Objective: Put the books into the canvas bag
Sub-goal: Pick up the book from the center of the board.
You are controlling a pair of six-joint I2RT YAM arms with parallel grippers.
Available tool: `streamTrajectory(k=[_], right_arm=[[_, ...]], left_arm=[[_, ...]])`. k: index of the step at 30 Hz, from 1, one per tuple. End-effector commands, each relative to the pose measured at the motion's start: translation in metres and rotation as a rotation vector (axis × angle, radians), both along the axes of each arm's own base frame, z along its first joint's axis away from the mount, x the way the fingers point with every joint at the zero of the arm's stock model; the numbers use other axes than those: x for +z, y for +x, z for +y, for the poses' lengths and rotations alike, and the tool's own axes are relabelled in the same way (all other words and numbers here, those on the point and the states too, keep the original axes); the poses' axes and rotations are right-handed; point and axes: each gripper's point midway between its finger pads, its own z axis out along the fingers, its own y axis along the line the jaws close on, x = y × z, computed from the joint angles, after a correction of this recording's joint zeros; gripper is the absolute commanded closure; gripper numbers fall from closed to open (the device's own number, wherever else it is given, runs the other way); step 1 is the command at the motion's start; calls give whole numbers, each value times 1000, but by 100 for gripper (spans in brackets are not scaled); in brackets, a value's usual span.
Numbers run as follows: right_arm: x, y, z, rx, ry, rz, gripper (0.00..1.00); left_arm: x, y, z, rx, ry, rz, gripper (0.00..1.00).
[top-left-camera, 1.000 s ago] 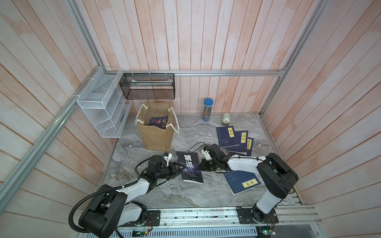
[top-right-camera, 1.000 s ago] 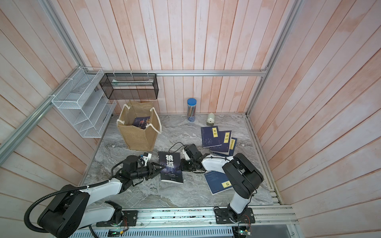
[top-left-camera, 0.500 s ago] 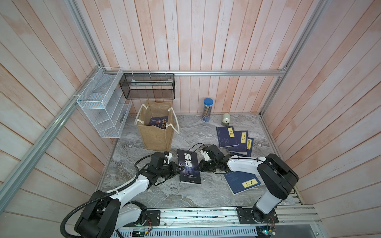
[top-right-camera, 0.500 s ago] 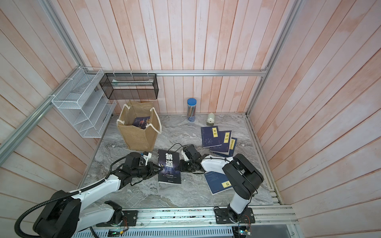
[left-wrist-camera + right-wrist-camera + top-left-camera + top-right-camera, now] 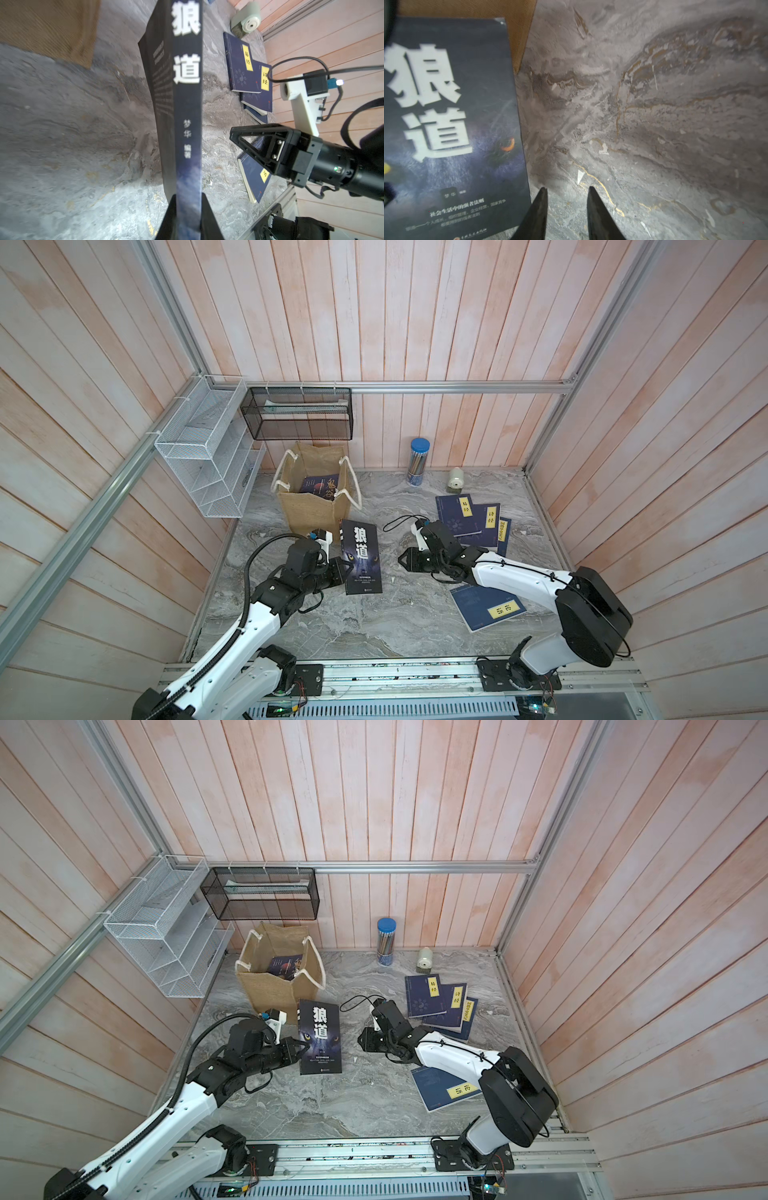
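A black book with large white characters [image 5: 360, 558] [image 5: 319, 1036] is held up just in front of the canvas bag [image 5: 316, 506] [image 5: 274, 990]. My left gripper [image 5: 347, 570] [image 5: 188, 199] is shut on its spine [image 5: 188, 104], and that side is raised well off the table. My right gripper [image 5: 405, 562] [image 5: 566, 188] stands open and empty, a short way off the book's other edge [image 5: 452, 124]. The tan bag is upright with a dark book [image 5: 322, 489] inside. Three overlapping navy books [image 5: 469, 514] lie at the right, and another navy book [image 5: 486, 608] lies partly under my right arm.
A blue-capped pencil tube [image 5: 419, 460] and a pale sharpener [image 5: 456, 480] stand by the back wall. A white wire rack [image 5: 208, 464] hangs on the left wall and a black mesh basket [image 5: 299, 414] hangs above the bag. The walls close in on three sides.
My left gripper has shut on the black book's spine and drawn the book towards the bag. My right gripper has opened and now stands apart from the book's edge.
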Motion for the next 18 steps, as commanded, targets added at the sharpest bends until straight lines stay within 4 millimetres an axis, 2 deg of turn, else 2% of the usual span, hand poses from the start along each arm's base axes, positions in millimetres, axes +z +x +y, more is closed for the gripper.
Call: streamTrajectory(k=[1,12,18], right_arm=[[35,21,6,-29,0,-105,65],[112,82,59,-26,74,-250,60],[149,110,93,-15,146,-311,59]], left_arm=[[36,6,27,82,104,-161,92],[127,2,70,181,273,-438,93],[186,-2,78,182,338,-640,94]])
